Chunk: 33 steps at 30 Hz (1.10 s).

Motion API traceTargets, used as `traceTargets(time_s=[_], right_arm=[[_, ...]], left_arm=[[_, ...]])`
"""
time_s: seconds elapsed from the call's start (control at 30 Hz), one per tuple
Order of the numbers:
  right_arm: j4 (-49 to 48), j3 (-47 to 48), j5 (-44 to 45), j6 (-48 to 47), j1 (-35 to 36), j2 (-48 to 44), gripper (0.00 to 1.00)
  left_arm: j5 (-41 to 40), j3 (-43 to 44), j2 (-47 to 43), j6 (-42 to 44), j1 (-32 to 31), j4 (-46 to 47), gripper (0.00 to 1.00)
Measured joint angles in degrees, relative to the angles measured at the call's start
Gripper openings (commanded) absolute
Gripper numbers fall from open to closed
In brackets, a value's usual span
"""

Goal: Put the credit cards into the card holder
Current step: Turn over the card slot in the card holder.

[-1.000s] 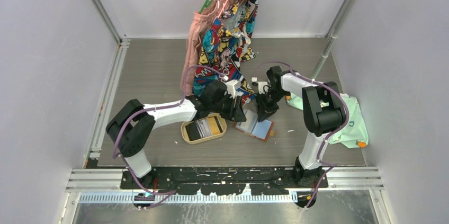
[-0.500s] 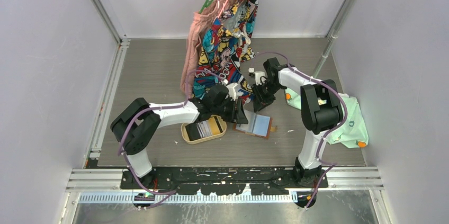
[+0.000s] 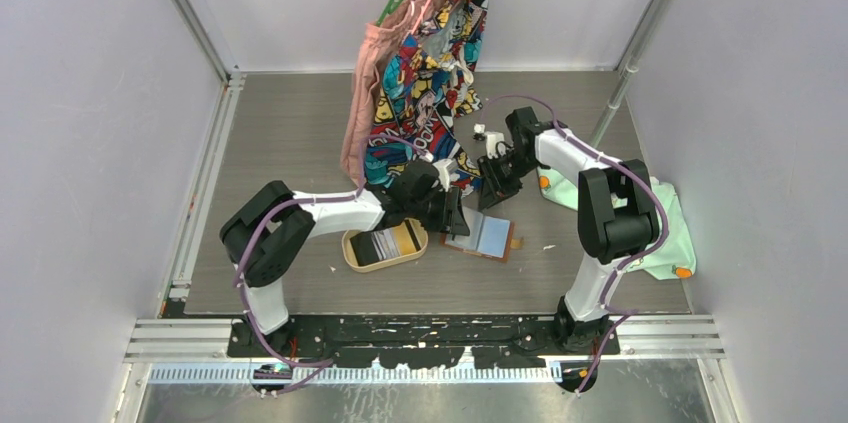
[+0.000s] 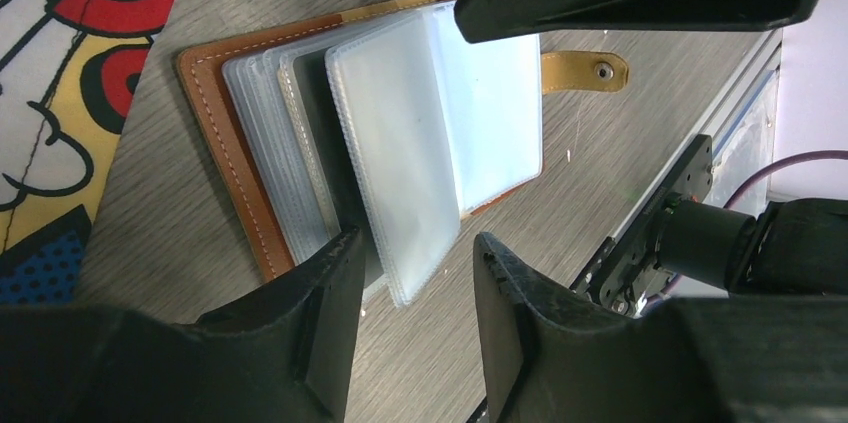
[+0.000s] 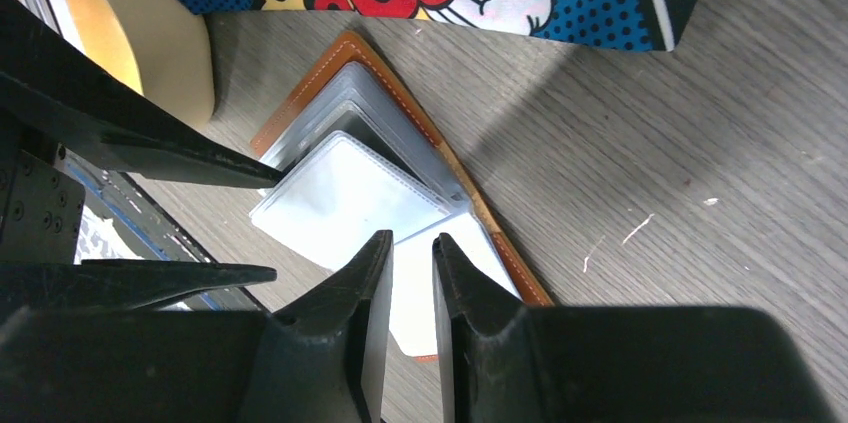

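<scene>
On the grey wood-grain table (image 3: pixel 290 143), just beside the hem of a hanging comic-print garment (image 3: pixel 430 73), listed by size. Oval light-wood tray (image 3: pixel 349 255): holds the credit cards (image 3: pixel 385 241), black, striped and yellow, lying flat side by side, not yet filed. Card holder (image 4: pixel 235 158): tan leather, lying open and flat just right of the tray, stitched border showing, frosted plastic sleeves (image 4: pixel 400 173) fanned across it; a dark card appears to be lodged in one sleeve. Left gripper (image 4: pixel 415 243): fingers spread and empty, poised over the fanned sleeves. Right gripper (image 5: pixel 410 248): fingers drawn nearly together, nothing visible between them, hovering at the holder's far side. Strap tab (image 4: pixel 585 70): yellow-tan, with a metal snap stud. Handling, judged: cards light, stiff and slick, best pinched across a short edge, and hard to lift off the tray floor; sleeves soft, floppy and smooth, likely to slide or buckle unless one is pinned while a card is fed in edge-first; leather cover supple, light enough to skid. Markings: no brand, label or legible writing can be made out on cards, holder or tray.
</scene>
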<state>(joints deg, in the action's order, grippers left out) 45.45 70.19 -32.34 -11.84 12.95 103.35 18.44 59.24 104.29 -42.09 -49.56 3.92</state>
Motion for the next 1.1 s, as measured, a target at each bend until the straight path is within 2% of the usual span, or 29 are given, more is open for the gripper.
traceTargets(time_s=[0.2, 0.3, 0.4, 0.57, 0.77, 1.1], right_arm=[[0.8, -0.1, -3.3, -0.1, -0.8, 0.0, 0.28], [1.0, -1.2, -5.8, 0.0, -2.3, -0.4, 0.32], [1.7, -2.3, -9.1, -0.1, -3.5, -0.5, 0.37], [3.1, -2.5, -13.5, 0.1, -4.0, -0.4, 0.53], [2.4, -3.4, -15.4, 1.6, -3.0, 0.3, 0.53], [1.2, -3.8, -10.5, 4.9, 1.7, 3.7, 0.47]], left_arm=[[0.4, 0.6, 0.0, -1.0, -0.6, -0.1, 0.41], [1.3, 0.6, 0.0, -1.7, -0.7, 0.6, 0.40], [2.3, 0.6, 0.2, -2.7, -0.7, 1.9, 0.39], [2.8, 0.6, 0.5, -3.2, -0.7, 3.1, 0.37], [3.2, 0.6, 0.5, -3.9, -0.7, 3.2, 0.36], [3.7, 0.6, 1.4, -4.0, -0.7, 3.5, 0.36]])
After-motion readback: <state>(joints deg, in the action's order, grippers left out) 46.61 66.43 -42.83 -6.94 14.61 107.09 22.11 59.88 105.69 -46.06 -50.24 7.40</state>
